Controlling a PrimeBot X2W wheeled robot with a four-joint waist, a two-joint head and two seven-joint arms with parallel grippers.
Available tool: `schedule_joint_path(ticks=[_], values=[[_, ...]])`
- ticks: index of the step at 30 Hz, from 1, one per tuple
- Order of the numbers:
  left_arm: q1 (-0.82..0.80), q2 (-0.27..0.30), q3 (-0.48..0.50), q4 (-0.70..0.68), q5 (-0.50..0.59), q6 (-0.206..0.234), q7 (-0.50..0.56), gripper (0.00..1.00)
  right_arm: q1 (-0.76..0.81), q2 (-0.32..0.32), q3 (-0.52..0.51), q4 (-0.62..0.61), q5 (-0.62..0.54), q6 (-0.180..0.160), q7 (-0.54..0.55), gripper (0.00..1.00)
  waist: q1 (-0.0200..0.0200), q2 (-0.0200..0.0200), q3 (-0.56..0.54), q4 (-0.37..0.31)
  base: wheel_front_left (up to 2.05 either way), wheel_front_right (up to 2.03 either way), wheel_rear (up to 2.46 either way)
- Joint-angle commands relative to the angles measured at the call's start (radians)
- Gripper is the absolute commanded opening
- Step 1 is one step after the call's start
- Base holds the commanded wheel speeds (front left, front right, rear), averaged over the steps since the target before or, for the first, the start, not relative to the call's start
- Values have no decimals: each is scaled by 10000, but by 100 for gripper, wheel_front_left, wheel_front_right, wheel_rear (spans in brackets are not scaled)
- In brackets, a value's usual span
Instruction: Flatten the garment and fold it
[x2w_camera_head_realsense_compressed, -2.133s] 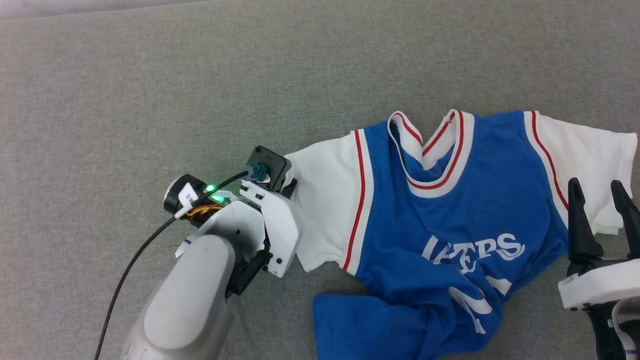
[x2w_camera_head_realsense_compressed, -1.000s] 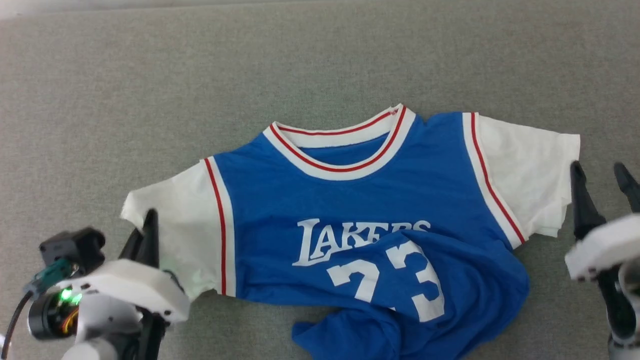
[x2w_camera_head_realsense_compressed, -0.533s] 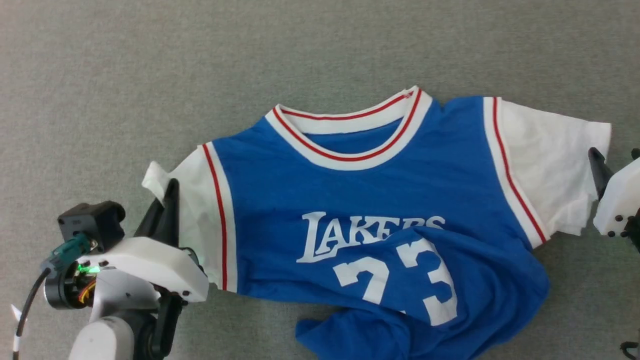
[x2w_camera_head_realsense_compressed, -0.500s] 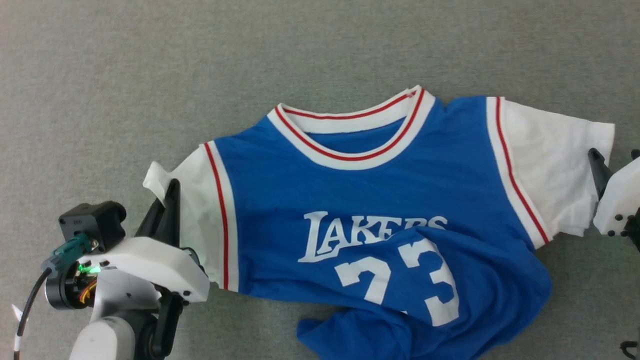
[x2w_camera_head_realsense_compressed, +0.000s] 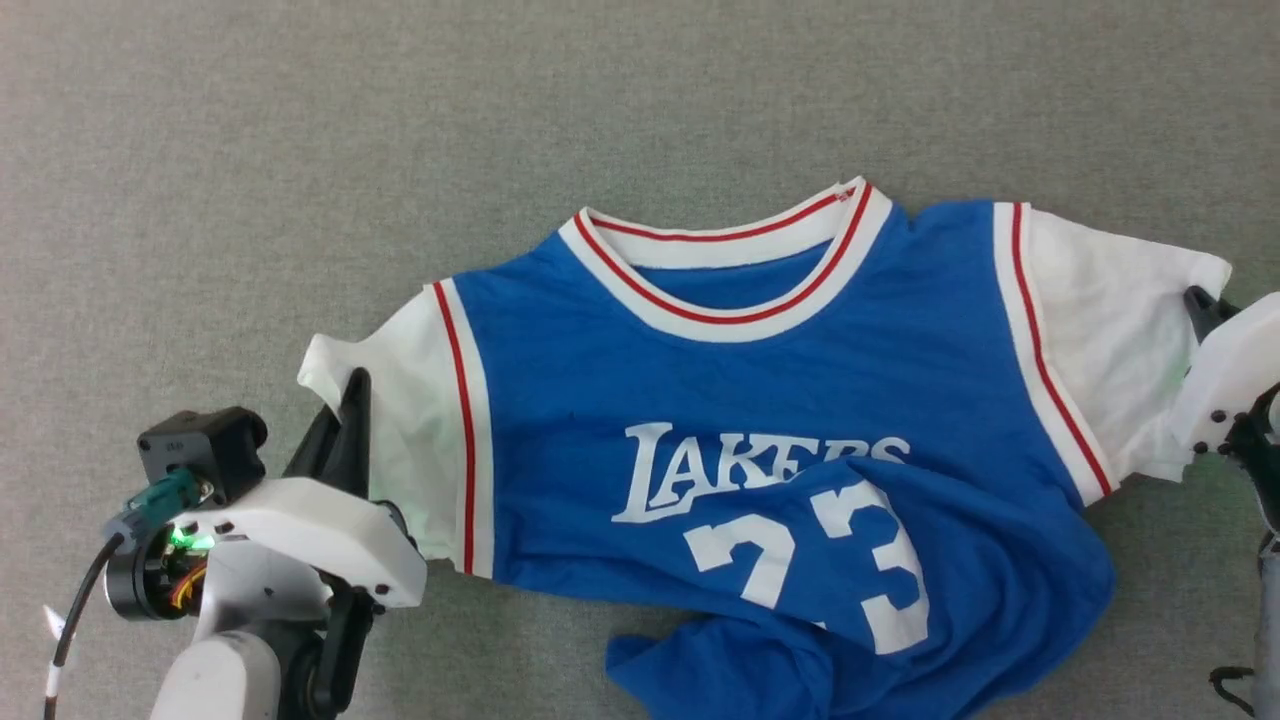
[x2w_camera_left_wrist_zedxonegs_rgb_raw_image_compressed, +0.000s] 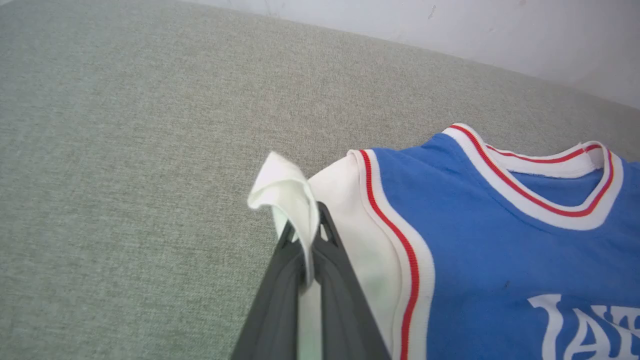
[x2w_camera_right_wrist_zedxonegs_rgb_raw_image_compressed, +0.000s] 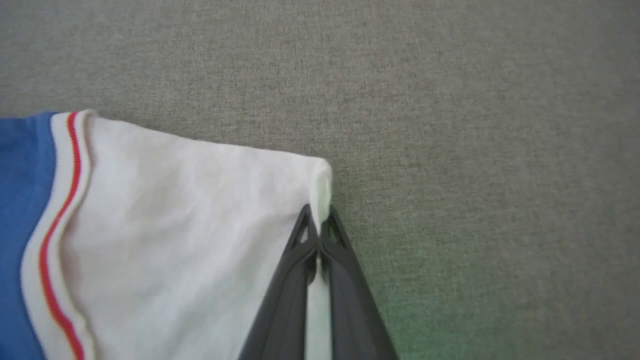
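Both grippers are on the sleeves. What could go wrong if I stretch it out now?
1. The right gripper pinches only the outer edge of the right sleeve, so it may slip free under tension.
2. The lower hem of the garment lies bunched below the 23, and pulling sideways likely won't flatten it.

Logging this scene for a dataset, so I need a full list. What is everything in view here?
garment: one, royal blue with white sleeves and red-and-white trim, lying front up on the surface, lower hem bunched.
surface: one, grey fabric, under everything.
wall: one, white, beyond the surface's far edge in the left wrist view.
left gripper: one, dark fingers, shut on the garment's sleeve edge at the robot's left.
right gripper: one, dark fingers, shut on the opposite sleeve edge.
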Motion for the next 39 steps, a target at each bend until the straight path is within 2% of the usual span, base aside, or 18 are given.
schedule_joint_path(ticks=[1, 8, 14, 18, 26, 32, 35, 39], values=[[-240, 11, -17, 70, -8, -84, -127, 0, 90, 19, 90, 37, 33, -7, -186, 0, -1, 0, -251, -115, 0, 0, 0], [-1259, 475, -139, 366, 424, -452, -604, 0, -429, -15, 585, -1040, 614, -7, -1095, 0, -1, 0, -1151, -469, 0, 0, 0], [-3246, 1205, -418, 767, 813, -1129, -356, 0, -1533, -261, 1014, -1728, 871, -7, -1263, 0, -1, 0, -2011, -703, 0, 0, 0], [-4863, 1498, -591, 1208, 866, -1606, -163, 0, -2556, -566, 1450, -1686, 868, -7, -1182, 0, -1, 0, -2525, -849, 0, 0, 0], [-7867, 1909, -721, 2329, 781, -2166, 713, 0, -4998, -1245, 2262, -1118, 662, -7, -873, 0, -1, 0, -3063, -1199, 0, 0, 0], [-9097, 1832, -692, 2981, 304, -2270, 1572, 0, -6250, -1317, 2542, -519, 698, -7, -370, 0, -1, 0, -3225, -1398, 0, 0, 0], [-9691, 1987, -638, 3157, 51, -2276, 2494, 0, -6973, -1355, 2760, -224, 702, -7, 188, 0, -1, 0, -3085, -1590, 0, 0, 0], [-10105, 2165, -546, 3213, 17, -2148, 3098, 0, -7502, -1378, 2871, -3, 627, -7, 513, 0, -1, 0, -2777, -1751, 0, 0, 0]])
